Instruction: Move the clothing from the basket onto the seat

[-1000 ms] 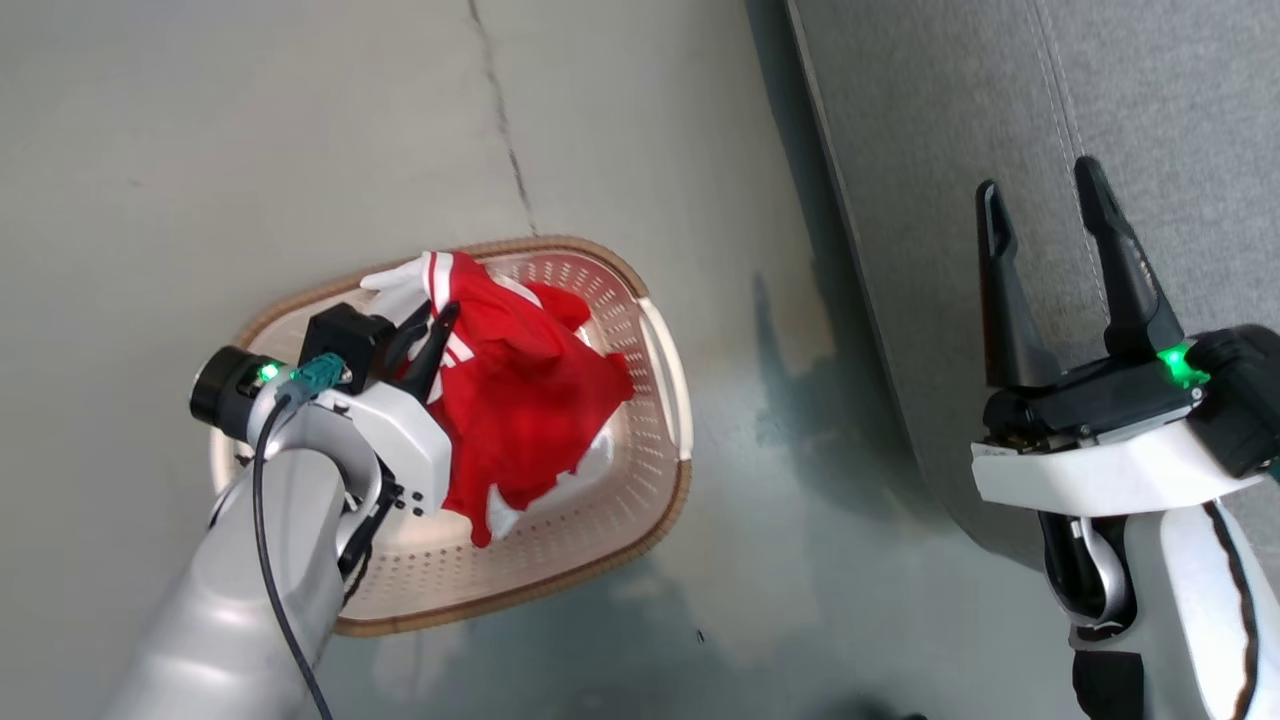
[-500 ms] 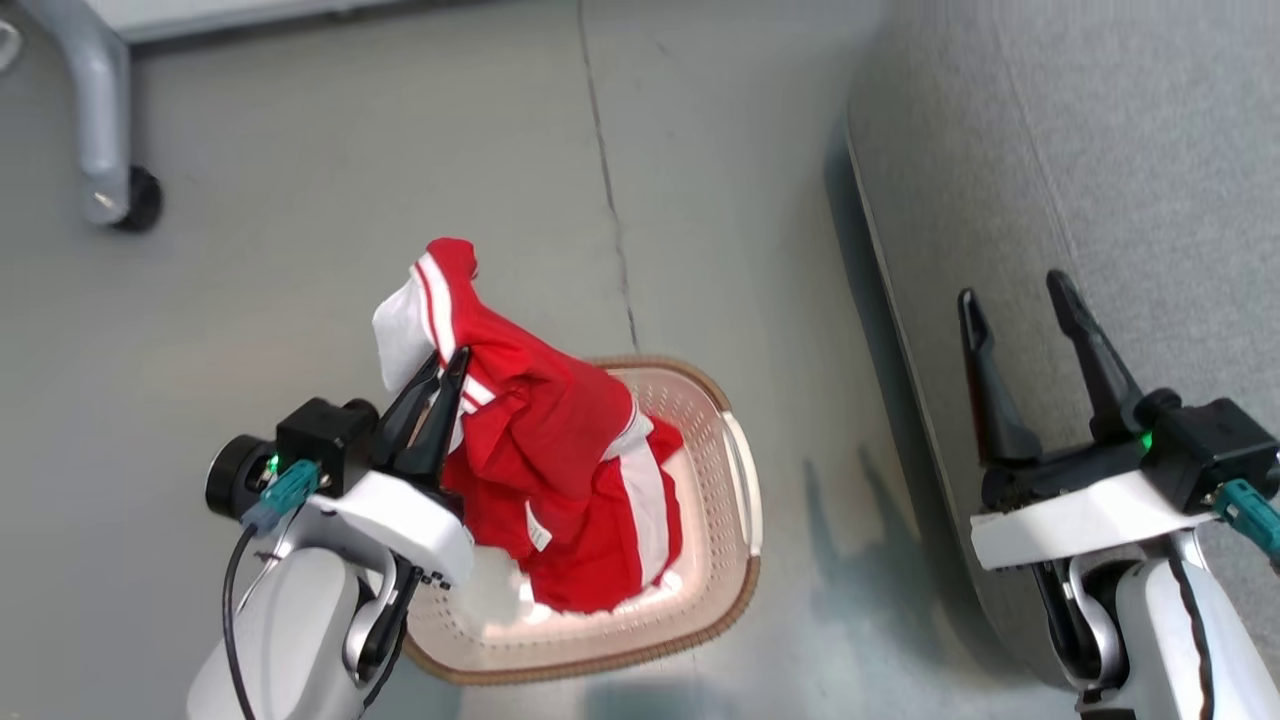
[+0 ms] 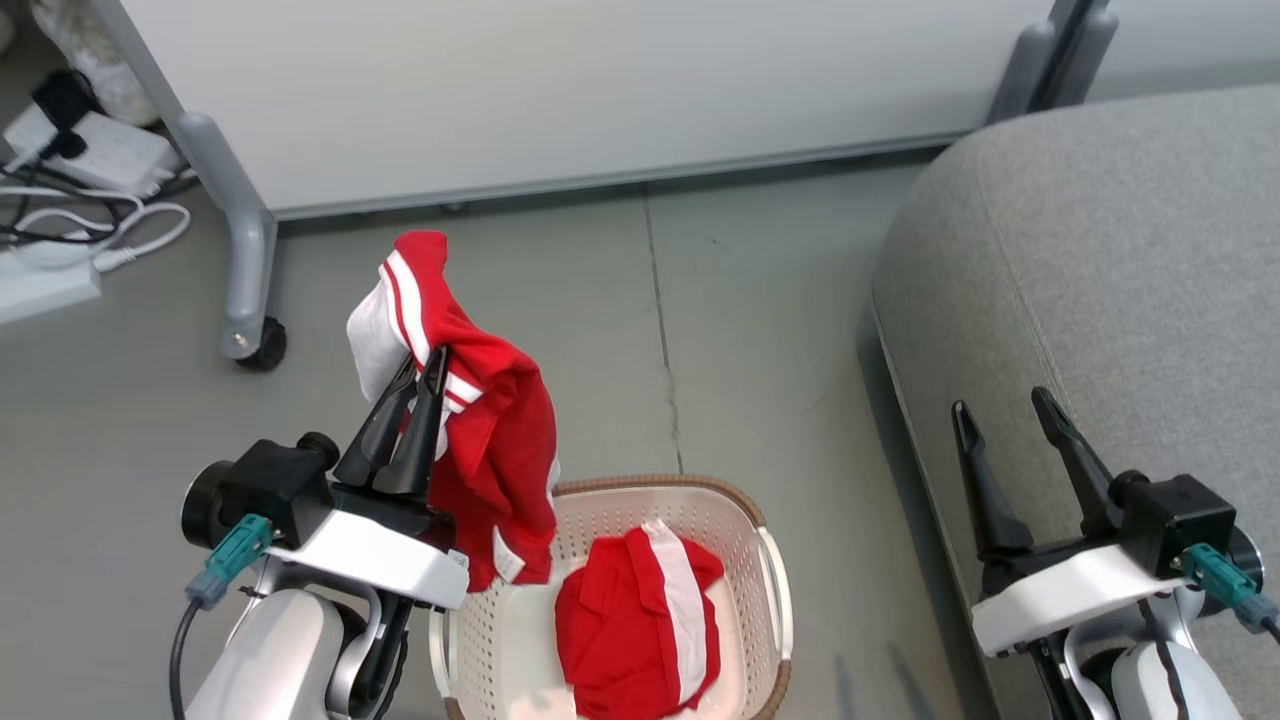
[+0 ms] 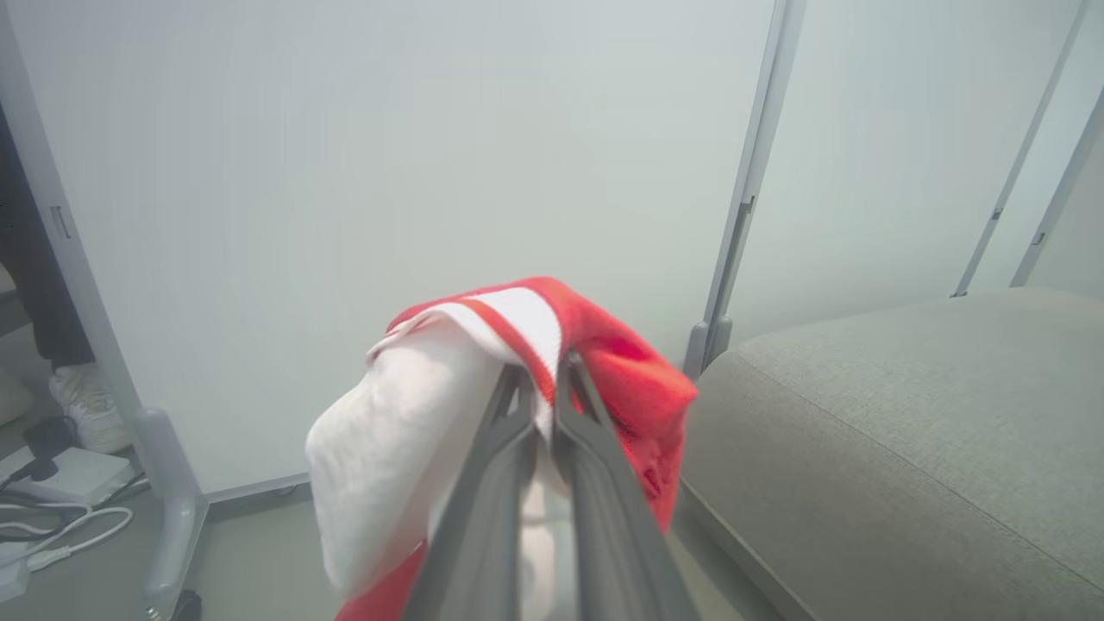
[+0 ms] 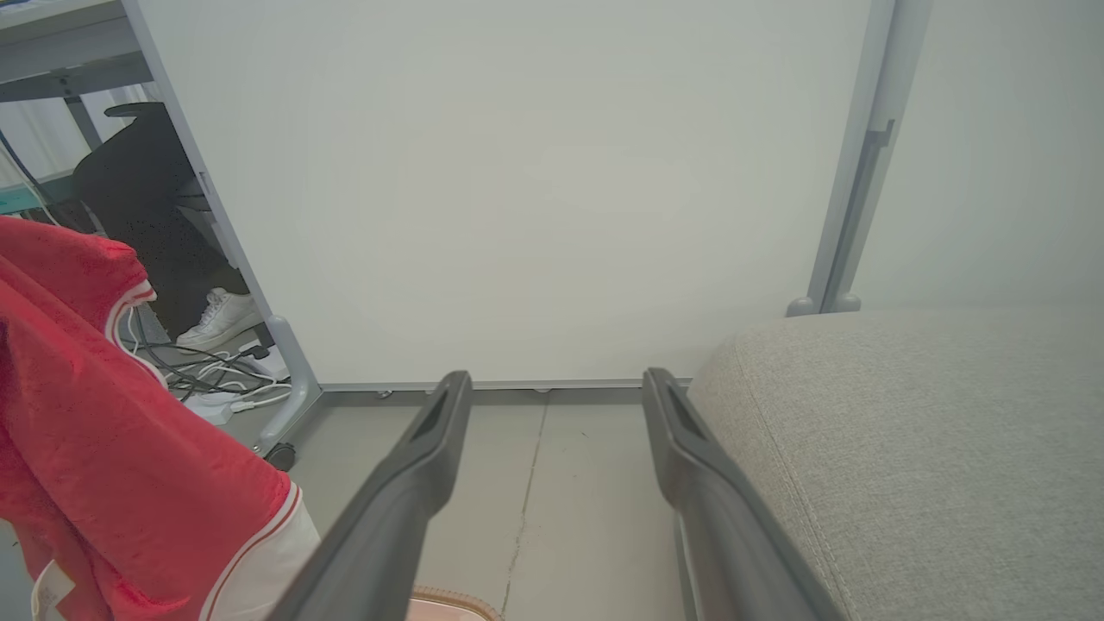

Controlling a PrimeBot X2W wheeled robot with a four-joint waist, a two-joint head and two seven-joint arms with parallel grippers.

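The robot's left gripper (image 3: 425,358), its two dark fingers pressed together, pinches a red-and-white garment (image 3: 500,430) at a white-striped edge and holds it up, the cloth draping over the fingertips and hanging down the gripper's right side. The lower hem, with a small white label, hangs by the left rim of the basket (image 3: 772,590); whether it touches the rim cannot be told. Inside the cream perforated basket, which stands on the grey floor (image 3: 760,330) just ahead of the robot, a second garment (image 3: 630,620) lies crumpled, red with a broad white band across it. To the right, the right gripper (image 3: 1000,402) has its fingers spread wide and empty, poised over the front edge of the seat (image 3: 1100,250), a large grey woven sofa standing near the basket's right side with a strip of floor between them. Beyond them, a white partition (image 3: 600,90) on grey legs with a black caster (image 3: 265,345) closes off the far side, with a tangle of cables (image 3: 60,220) on the floor at its left end.
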